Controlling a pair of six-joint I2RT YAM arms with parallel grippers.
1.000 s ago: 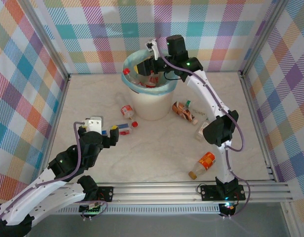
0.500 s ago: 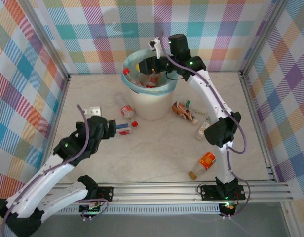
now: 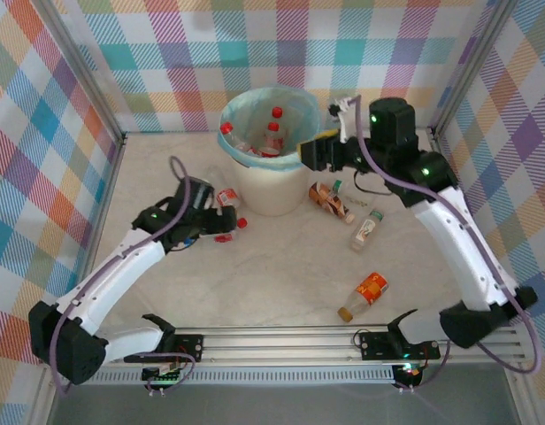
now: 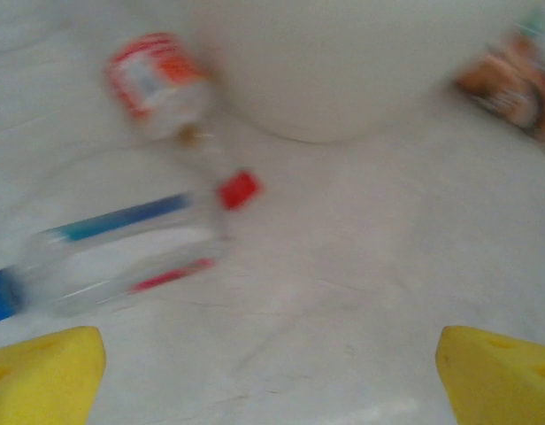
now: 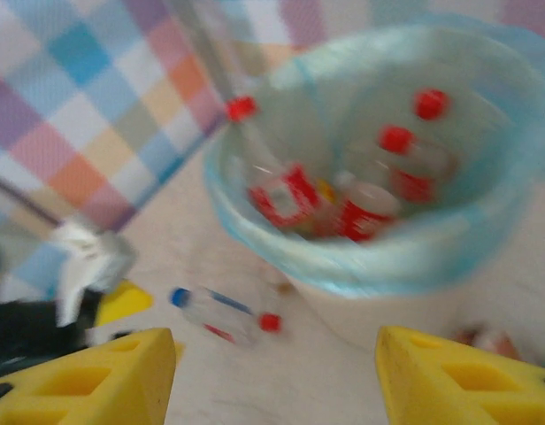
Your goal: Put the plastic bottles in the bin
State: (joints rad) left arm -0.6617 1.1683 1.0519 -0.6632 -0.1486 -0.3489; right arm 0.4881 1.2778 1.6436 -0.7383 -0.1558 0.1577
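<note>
The cream bin with its blue bag stands at the back and holds several red-capped plastic bottles. A clear bottle with a blue cap lies left of the bin's foot, and an orange-labelled bottle lies just behind it. My left gripper hovers low beside the clear bottle, open, with bare table between its yellow fingertips. My right gripper hangs by the bin's right rim, open and holding nothing.
Right of the bin lie a brown-labelled bottle, a clear green-capped bottle and, nearer the front, an orange bottle. Checkered walls close in three sides. A metal rail runs along the front edge.
My left arm has swung forward and right, up to the clear bottle by the bin. My right gripper has drawn back from over the bin to beside its right rim.
</note>
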